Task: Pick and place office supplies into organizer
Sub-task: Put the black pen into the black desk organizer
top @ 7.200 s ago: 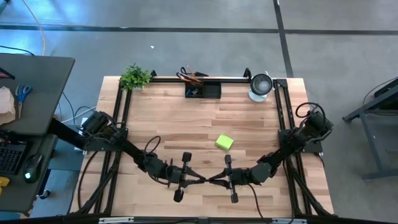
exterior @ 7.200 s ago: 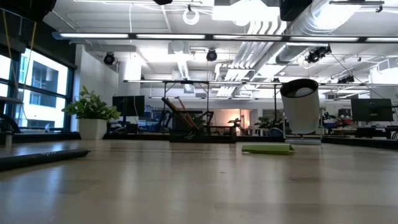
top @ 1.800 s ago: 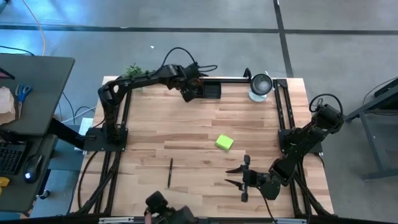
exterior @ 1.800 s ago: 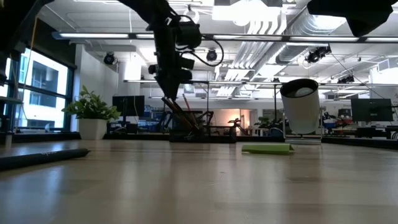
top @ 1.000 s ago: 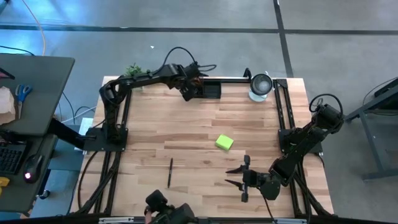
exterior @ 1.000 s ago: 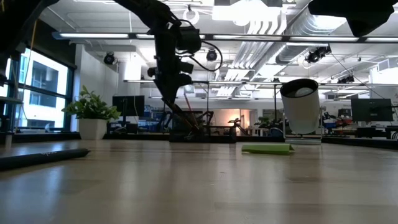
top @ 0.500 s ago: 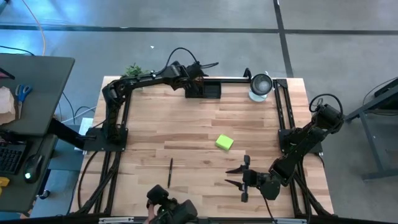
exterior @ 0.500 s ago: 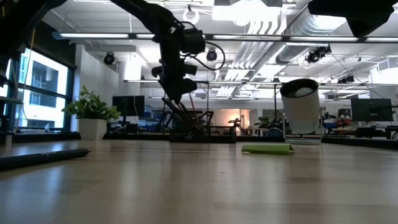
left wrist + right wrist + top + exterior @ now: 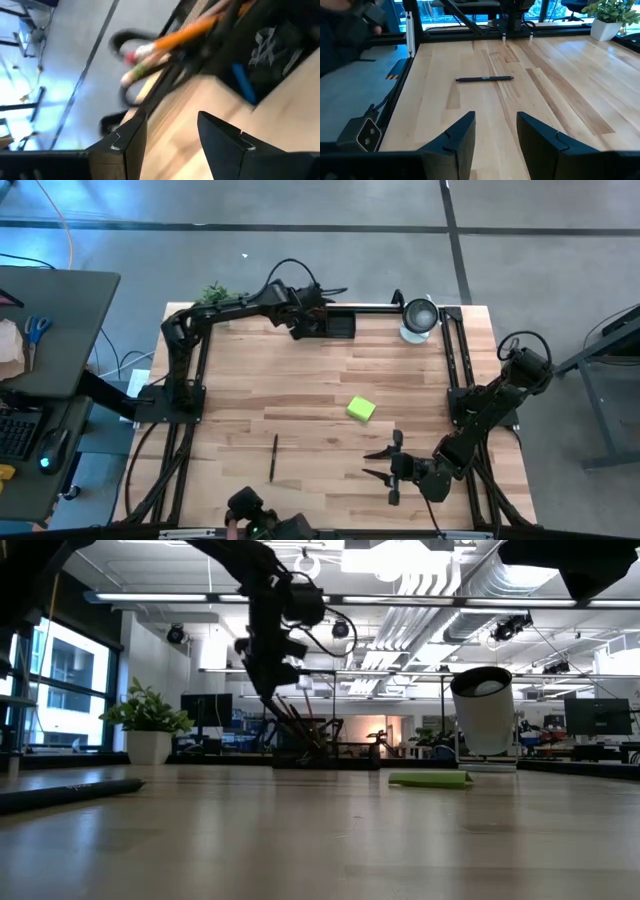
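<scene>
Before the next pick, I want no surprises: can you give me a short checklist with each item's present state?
1. Left gripper empty: ok. Its fingers stand apart with nothing between them, at the organizer.
2. Right gripper empty: ok, open near the table's front.
3. Pen free to pick: ok, it lies alone on the bare wood.
4. Sticky pad free to pick: ok, flat at mid table, nothing on it.
5. Pencils settled in the organizer: cannot tell, they lean out over its end.
6. Front table edge free of people: not ok, a person shows at it, close to the pen.
</scene>
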You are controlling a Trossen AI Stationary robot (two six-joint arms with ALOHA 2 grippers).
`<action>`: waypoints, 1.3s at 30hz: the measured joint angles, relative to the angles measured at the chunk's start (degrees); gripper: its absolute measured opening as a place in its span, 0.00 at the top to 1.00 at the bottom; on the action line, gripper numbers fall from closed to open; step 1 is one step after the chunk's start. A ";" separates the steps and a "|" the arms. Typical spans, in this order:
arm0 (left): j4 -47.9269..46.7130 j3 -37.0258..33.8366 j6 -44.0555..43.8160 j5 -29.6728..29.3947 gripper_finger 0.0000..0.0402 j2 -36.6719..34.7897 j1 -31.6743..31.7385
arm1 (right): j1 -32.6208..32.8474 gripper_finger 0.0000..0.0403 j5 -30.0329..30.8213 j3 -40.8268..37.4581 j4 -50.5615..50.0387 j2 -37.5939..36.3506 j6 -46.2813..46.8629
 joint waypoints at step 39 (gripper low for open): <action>2.56 -31.25 -50.13 -1.96 0.59 -26.97 -63.22 | -0.69 0.66 -0.94 0.00 -0.54 0.00 12.89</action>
